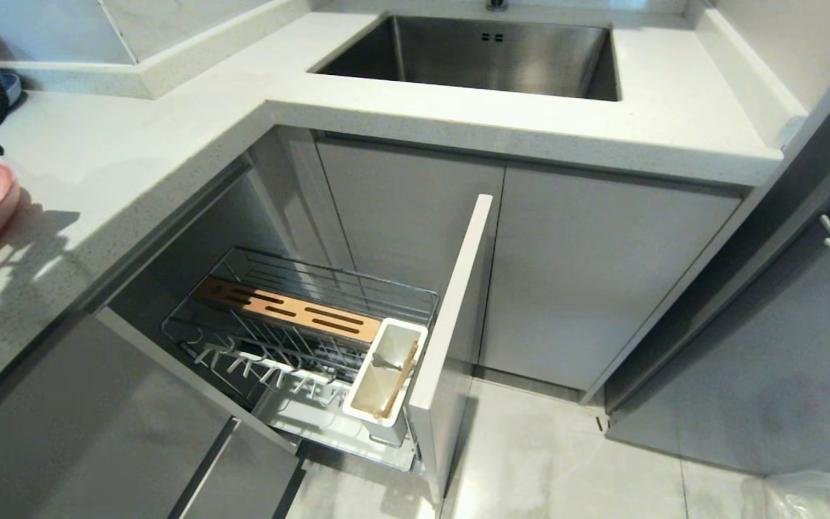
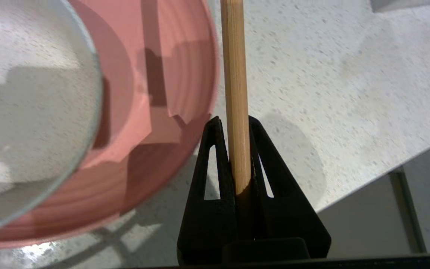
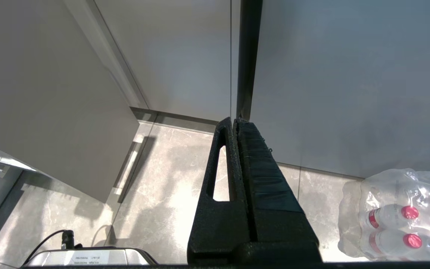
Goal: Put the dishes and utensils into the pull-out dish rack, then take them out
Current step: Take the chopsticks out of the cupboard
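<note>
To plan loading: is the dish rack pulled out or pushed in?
Pulled out: the dish rack stands clear of the cabinet, wire basket exposed.

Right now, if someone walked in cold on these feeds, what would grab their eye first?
Probably the left gripper shut on a wooden chopstick above the speckled countertop, right beside the pink plate, which has a cream-white bowl on it. Next, the pull-out dish rack standing open below the counter corner, its white caddy already holding another wooden stick. The right gripper hangs shut near the floor, idle.
</note>
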